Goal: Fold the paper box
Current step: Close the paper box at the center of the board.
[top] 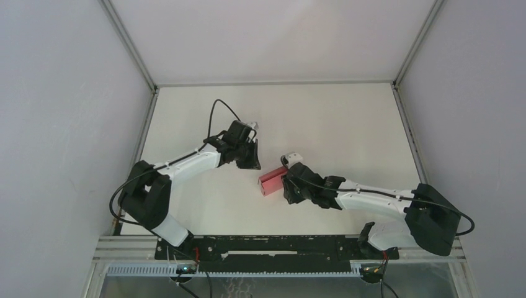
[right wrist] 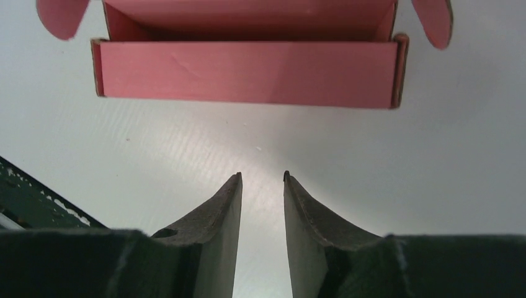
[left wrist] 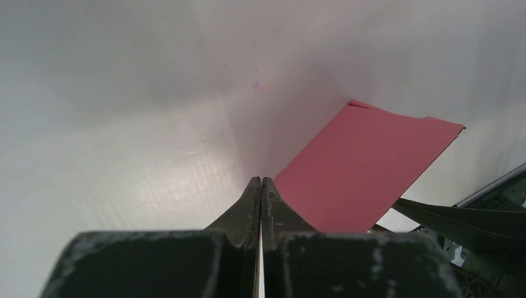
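The pink paper box (top: 271,179) lies near the middle of the table, partly formed with its walls up. In the right wrist view its long front wall (right wrist: 248,71) faces me, with the open inside behind it and rounded flaps at the top corners. My right gripper (right wrist: 263,177) is open and empty, a short way back from that wall; in the top view it (top: 286,184) sits just right of the box. My left gripper (left wrist: 261,180) is shut and empty, with a flat pink panel (left wrist: 366,164) just beyond and to the right of its tips. In the top view it (top: 252,162) hovers just above-left of the box.
White walls enclose the table on the left, back and right. A black rail (top: 273,247) with both arm bases runs along the near edge. Part of the right arm (left wrist: 471,223) shows at the lower right of the left wrist view.
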`<state>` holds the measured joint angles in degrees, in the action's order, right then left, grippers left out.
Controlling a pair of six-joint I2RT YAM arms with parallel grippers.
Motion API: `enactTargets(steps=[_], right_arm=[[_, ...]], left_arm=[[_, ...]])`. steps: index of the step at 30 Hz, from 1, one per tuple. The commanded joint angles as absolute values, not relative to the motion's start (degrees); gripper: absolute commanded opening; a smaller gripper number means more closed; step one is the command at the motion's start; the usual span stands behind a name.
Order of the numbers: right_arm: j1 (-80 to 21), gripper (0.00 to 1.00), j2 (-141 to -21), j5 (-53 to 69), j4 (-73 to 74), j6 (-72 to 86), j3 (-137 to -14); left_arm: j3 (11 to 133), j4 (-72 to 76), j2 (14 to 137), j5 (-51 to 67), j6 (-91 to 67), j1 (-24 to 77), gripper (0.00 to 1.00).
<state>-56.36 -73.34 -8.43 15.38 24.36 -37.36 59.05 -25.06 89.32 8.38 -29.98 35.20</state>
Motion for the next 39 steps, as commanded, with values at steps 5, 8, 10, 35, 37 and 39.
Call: enactTargets(steps=[5,8,10,35,37,39], right_arm=[[-56.65,0.4,-79.87,-9.48,7.37,25.4,-45.37],[-56.25,0.4,-83.26,-8.19,6.08,25.62,-47.02],[-56.08,0.4,-85.04,-7.87,5.87,25.75,-47.93],[-55.93,0.4,-89.56,-7.42,5.71,25.12,-54.21],[-56.11,0.4,-89.35,-8.35,6.02,25.41,-54.23],[-56.3,0.4,-88.97,-9.21,6.44,25.41,-54.23]], left_arm=[[59.75,-15.79,92.03,15.89,-32.06,38.74,0.0],[57.14,-12.83,92.72,16.7,-33.67,39.98,0.0],[56.16,-11.68,93.13,17.1,-34.28,40.71,0.0],[53.74,-8.77,97.01,22.89,-32.29,40.86,0.0],[54.18,-8.32,97.76,24.03,-31.35,40.62,0.0],[54.91,-8.01,98.58,25.33,-30.76,40.44,0.0]])
